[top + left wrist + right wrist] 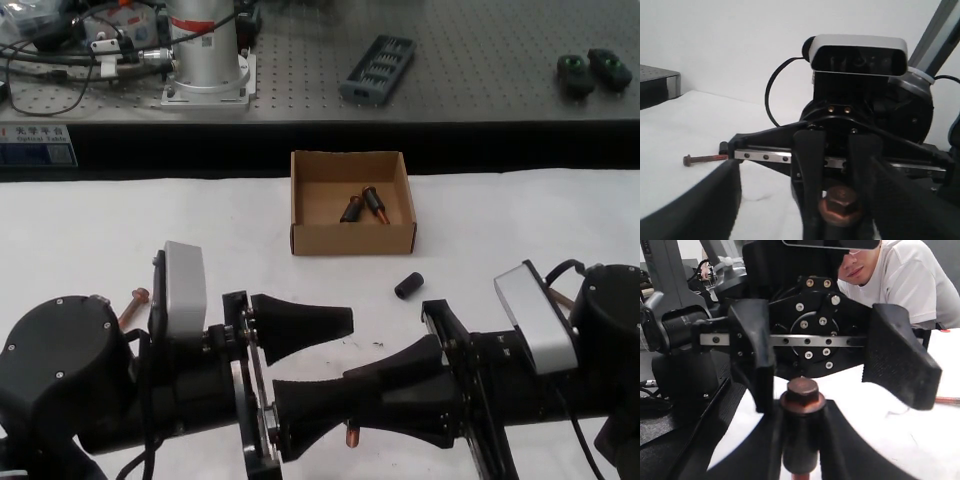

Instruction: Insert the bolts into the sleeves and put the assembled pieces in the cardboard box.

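at the bottom of the high view the two arms face each other over the white table [120, 220]. the left gripper [340, 358], at lower left, points toward the right of the frame, its fingers spread wide with nothing held. the right gripper [368, 402], at lower centre, points the other way, its fingers drawn narrow on the held bolt [352, 435], whose copper tip pokes out beneath them. one left finger overlaps the right gripper here; whether they touch i cannot tell. the cardboard box [352, 240] stands at centre, higher in the frame, with two assembled pieces [362, 206] lying inside. a loose sleeve [407, 285] lies on the table between the box and the right arm. a loose bolt [133, 303] lies at middle left, just beside the left arm.

in the left wrist view the right gripper faces the camera at centre, clamped on the held bolt, whose hex head shows at lower centre. the left gripper's own fingers [695, 210] sit dark in the lower corners, well apart. a second loose bolt [704, 159] lies on the table at middle left.

in the right wrist view the held bolt stands upright at lower centre, pinched between the right gripper's own fingers, with what looks like a dark sleeve [800, 440] round its shank under the head. beyond it the left gripper's fingers [900, 355] stand wide on either side of the bolt head.
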Tool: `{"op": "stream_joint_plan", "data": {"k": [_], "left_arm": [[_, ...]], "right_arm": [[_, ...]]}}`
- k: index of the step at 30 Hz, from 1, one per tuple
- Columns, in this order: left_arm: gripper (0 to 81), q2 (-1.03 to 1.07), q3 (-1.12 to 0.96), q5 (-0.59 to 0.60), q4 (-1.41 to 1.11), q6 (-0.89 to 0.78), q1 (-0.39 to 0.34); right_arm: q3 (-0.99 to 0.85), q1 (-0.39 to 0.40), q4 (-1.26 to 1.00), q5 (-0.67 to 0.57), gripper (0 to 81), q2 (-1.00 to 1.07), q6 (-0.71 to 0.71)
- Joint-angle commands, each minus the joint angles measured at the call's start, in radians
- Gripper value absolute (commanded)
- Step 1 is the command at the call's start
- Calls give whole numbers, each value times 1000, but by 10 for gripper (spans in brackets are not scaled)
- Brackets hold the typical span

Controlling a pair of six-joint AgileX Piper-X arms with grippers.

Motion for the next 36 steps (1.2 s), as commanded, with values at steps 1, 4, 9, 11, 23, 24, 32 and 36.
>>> {"op": "stream_joint_plan", "data": {"k": [1, 4, 9, 11, 23, 24, 32, 36], "left_arm": [[522, 8, -1, 53, -90, -121, -6], [522, 8, -1, 53, -188, -219, -4], [520, 3, 18, 41, -284, -278, 21], [512, -5, 26, 19, -284, -273, 36], [0, -6, 56, -84, -284, -303, 182], [0, -6, 60, -110, -284, -305, 187], [0, -6, 63, -200, -231, -303, 189], [0, -6, 63, -248, -228, -354, 189]], "right_arm": [[-14, -4, -36, 11, 71, -14, 6], [-14, -4, -36, 11, 71, -14, 6], [-11, -4, -7, 37, 71, -14, 3], [-11, -4, 11, 51, 71, -14, -4], [-11, -41, 7, 218, 71, -23, 177], [-11, -43, 3, 234, 71, -33, 194], [-11, -43, 41, 321, 71, -238, 335], [-18, -43, 234, 571, 71, -354, 345]]}}
